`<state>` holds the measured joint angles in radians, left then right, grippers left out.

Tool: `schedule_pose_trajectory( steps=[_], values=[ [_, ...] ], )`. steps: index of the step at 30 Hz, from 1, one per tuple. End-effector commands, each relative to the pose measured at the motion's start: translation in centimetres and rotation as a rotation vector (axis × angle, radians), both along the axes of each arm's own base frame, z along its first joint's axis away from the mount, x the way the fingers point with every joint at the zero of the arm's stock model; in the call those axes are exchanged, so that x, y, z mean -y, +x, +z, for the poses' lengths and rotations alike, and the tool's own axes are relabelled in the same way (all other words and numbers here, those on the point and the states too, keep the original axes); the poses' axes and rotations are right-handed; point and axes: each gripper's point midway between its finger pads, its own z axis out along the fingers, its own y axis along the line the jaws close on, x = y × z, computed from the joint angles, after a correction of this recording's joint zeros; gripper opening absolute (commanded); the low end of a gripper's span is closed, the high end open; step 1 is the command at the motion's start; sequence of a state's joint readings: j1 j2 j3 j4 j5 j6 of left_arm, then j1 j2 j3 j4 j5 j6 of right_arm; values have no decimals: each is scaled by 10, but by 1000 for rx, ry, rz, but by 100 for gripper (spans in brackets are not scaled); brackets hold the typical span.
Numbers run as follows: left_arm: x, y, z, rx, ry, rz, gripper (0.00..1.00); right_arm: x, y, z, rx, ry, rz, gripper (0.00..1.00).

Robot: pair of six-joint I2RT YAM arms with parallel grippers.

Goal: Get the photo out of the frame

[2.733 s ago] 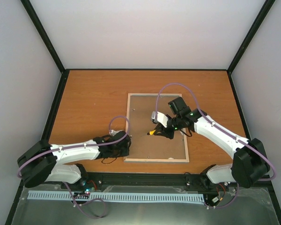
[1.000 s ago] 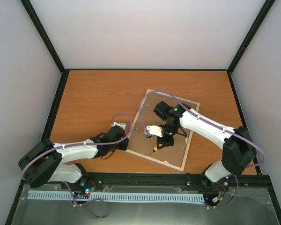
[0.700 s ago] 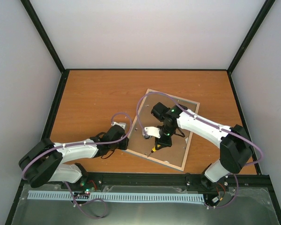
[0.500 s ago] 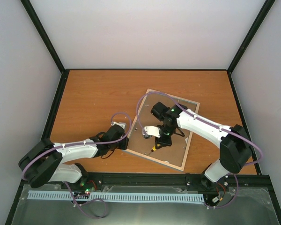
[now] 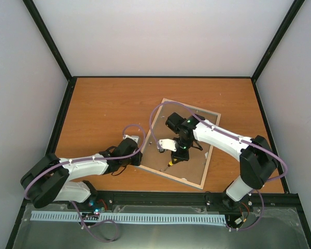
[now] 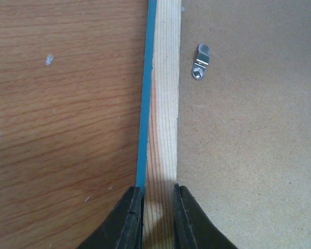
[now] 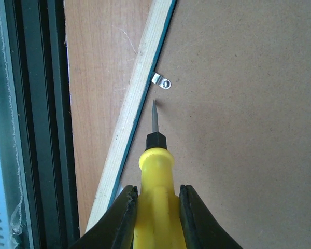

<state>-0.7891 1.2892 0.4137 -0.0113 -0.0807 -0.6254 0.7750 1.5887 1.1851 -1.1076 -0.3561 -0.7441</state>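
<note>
The large thin rectangular picture frame (image 5: 170, 177), pale wood at the back and light-blue at the front border, lies face down on the orange-brown wooden table (image 5: 103, 114), a little to the right of centre. Its long axis runs from 1 o'clock to 7 o'clock in the top view.

The left gripper (image 6: 158, 194) is clenched on the frame's wood edge at 9 o'clock, probably to stop it sliding. The right gripper (image 7: 158, 194) grasps the small yellow-handled screwdriver (image 7: 154, 171). Its blade points to 7 o'clock from above and stops just short of a small silver metal clip (image 7: 162, 81), which pins down the plain brown backing board (image 7: 238, 129).

The photo is hidden, presumably under that board, so the clips have to turn first.
</note>
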Motion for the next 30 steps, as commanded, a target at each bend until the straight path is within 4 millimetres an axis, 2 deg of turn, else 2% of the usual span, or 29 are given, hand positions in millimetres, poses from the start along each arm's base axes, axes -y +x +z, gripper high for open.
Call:
schedule_pose_trajectory(
  steps=[1,8,15,19,24,30],
  values=[
    [8,13,20,56,-76,26,1,-8,-5,4,-31,26,20,3],
    [8,14,20,55,-77,29,1,-22,-7,3,-53,62,6,3],
    [9,14,19,51,-75,22,1,-35,16,15,39,99,-50,3],
    [10,14,17,45,-72,18,1,-40,23,13,49,99,-54,3],
    [8,13,19,52,-78,24,1,-40,32,9,71,72,-76,3],
    [7,13,20,56,-82,27,1,-33,22,27,89,95,-13,3]
  ],
)
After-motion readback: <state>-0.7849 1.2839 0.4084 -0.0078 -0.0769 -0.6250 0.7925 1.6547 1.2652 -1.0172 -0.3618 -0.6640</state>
